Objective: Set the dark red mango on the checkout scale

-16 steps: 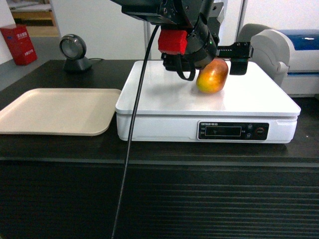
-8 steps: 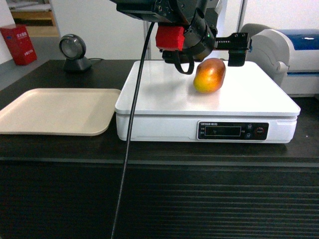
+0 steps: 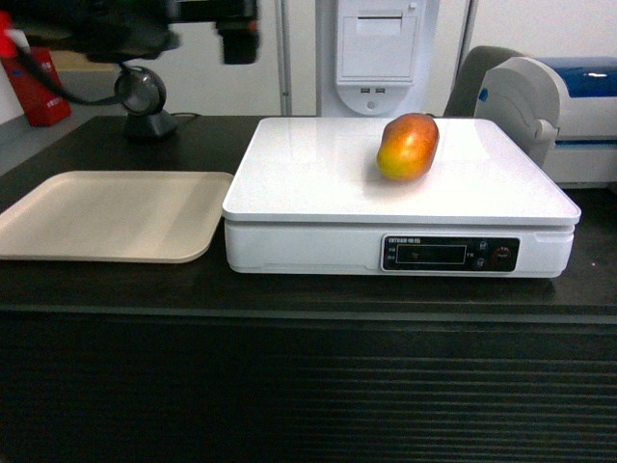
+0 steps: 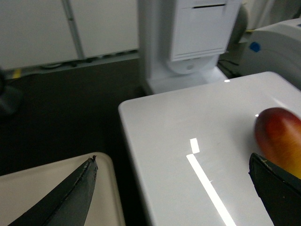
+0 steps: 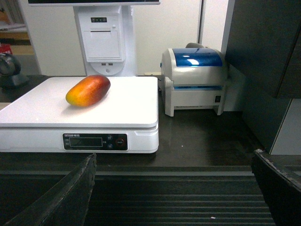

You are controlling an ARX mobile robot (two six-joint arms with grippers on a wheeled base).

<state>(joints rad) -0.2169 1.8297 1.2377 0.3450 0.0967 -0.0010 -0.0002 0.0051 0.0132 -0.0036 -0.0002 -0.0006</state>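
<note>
The dark red mango (image 3: 409,146) lies free near the scale (image 3: 318,178) top's far edge. Both end effectors stand apart, empty. Avoid bumping the surface (image 3: 116,285): the mango may roll off.

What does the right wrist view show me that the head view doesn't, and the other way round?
Only the right wrist view shows its own open end effector below the counter edge, and the whole blue-topped printer. Only the head view shows the beige tray and the blurred left arm lifted away at upper left. Both show the dark red mango lying free on the scale.
</note>
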